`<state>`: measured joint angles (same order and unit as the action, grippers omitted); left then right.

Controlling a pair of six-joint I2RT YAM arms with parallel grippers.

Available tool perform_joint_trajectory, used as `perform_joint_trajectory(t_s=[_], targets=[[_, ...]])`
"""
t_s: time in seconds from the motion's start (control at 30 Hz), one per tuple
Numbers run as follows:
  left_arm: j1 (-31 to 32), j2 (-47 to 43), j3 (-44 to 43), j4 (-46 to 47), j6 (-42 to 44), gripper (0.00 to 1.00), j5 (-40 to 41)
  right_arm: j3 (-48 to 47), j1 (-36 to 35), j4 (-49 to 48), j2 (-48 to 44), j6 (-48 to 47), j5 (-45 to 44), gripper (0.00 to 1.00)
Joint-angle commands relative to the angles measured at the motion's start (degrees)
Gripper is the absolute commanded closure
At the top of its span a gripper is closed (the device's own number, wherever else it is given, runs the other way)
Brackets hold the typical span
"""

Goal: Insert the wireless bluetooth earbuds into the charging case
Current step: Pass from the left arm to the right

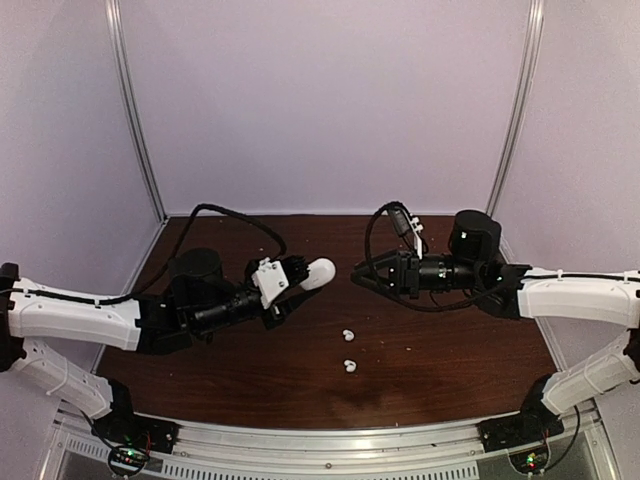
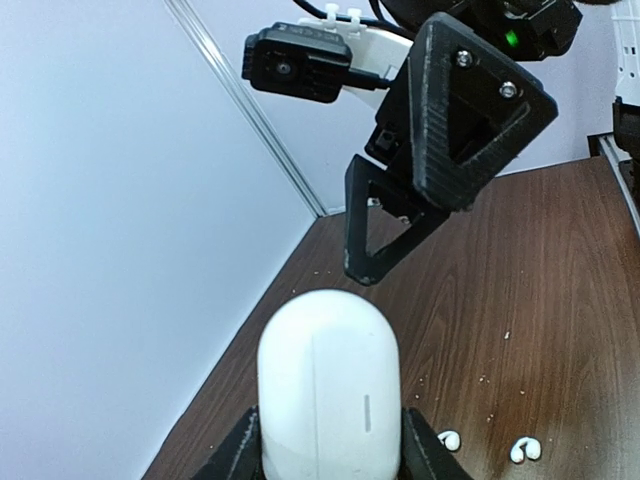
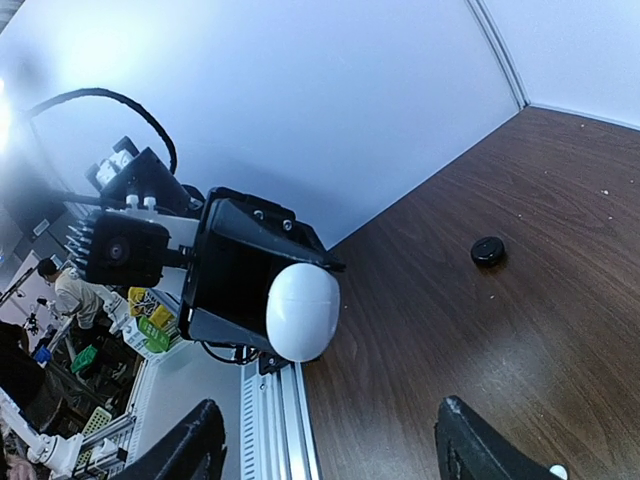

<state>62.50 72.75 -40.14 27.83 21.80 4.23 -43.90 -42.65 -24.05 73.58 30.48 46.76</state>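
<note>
Glossy white pebble-shaped charging case sits clamped in the left gripper; right gripper stands wide, empty, opposite.

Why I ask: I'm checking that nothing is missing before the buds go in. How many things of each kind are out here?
White charging case: 1
White earbuds: 2
Small black round item, too small to identify: 1
Total: 4
</note>
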Motion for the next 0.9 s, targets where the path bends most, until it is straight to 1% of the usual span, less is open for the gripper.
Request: perform_joint_trajectory(t_s=[0.0,0.07,0.2,0.43,0.7,0.87], targets=[[1.6,2.8,-3.0,1.2,2.1,0.71,3.9,-2.3,-2.3,-2.3,1.2,1.0,0.0,0.31],[2.4,4.0,-3.4,2.2,1.9,0.72,3.9,-2.6,-3.2,-2.7,2.3,1.6,-0.6,0.35],[3.6,6.0,-4.6,2.6,2.3,0.72,4.2,-3.6,-5.5,-2.3,3.4,1.1,-2.0,0.38],[4.9,6.6,-5.5,2.4,3.7,0.71,5.8,-3.9,-6.4,-1.3,4.4,0.0,-3.4,0.50],[5.5,6.6,-5.9,2.3,4.6,0.71,6.6,-3.8,-6.5,-0.8,5.2,-0.6,-3.8,0.54],[6.0,7.0,-6.3,2.0,4.9,0.71,7.9,-3.9,-6.5,-0.2,5.6,-1.1,-3.9,0.59]])
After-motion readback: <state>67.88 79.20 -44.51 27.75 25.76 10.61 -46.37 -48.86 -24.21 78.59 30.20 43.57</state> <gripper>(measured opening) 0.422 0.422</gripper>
